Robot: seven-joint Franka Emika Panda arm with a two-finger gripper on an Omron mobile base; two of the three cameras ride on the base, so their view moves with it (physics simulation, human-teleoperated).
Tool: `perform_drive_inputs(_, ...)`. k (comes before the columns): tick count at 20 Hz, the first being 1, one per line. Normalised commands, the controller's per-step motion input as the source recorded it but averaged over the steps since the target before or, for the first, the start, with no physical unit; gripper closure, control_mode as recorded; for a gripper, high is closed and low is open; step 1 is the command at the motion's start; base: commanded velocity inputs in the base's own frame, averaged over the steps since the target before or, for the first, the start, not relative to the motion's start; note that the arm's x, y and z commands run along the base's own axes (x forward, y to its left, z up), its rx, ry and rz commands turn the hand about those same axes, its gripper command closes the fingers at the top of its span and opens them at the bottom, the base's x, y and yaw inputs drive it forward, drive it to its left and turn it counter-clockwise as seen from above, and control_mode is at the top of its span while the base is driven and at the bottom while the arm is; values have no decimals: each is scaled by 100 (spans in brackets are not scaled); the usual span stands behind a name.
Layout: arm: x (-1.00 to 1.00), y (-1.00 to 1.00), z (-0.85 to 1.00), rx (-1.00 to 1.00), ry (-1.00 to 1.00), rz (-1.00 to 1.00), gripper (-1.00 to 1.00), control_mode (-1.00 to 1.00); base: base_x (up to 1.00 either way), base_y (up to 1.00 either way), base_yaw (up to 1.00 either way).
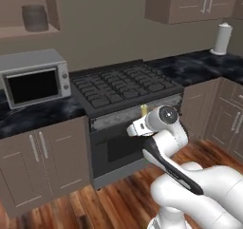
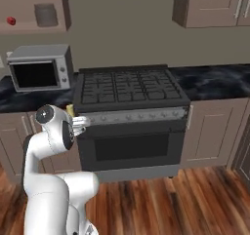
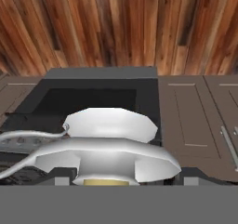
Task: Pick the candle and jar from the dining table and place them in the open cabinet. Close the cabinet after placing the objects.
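Observation:
My gripper (image 3: 123,181) is shut on the candle (image 3: 109,144). Its silvery round holder with the thin side handle sits close in front of the hand camera. The yellowish stick of the candle (image 1: 144,110) pokes up above the hand (image 1: 137,127), in front of the stove's front edge. From the other side, the candle (image 2: 70,109) stands just above the gripper (image 2: 79,124). The small red jar (image 2: 10,20) rests on the shelf of the open cabinet (image 2: 29,28) at the upper left, above the microwave. The dining table is out of view.
A black gas stove (image 1: 123,83) with its oven (image 2: 129,148) stands straight ahead, and a grey microwave (image 1: 35,78) sits on the dark counter to its left. A grey pot (image 1: 35,16) stands in the cabinet. A paper towel roll (image 1: 222,38) is at the far right. The floor is wood.

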Motion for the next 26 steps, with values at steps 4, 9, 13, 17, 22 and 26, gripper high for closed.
perform_drive_inputs(4, 0, 0, 0, 0, 0, 0, 100, 100, 47, 84, -8)
perform_drive_inputs(9, 0, 0, 0, 0, 0, 0, 100, 100, 24, 85, -10)
perform_drive_inputs(13, 0, 0, 0, 0, 0, 0, 100, 100, 11, 70, -11)
perform_drive_inputs(17, 0, 0, 0, 0, 0, 0, 100, 100, 3, 57, -10)
perform_drive_inputs(22, 0, 0, 0, 0, 0, 0, 100, 100, 16, 40, -8)
perform_drive_inputs(26, 0, 0, 0, 0, 0, 0, 100, 100, 36, 23, -4)
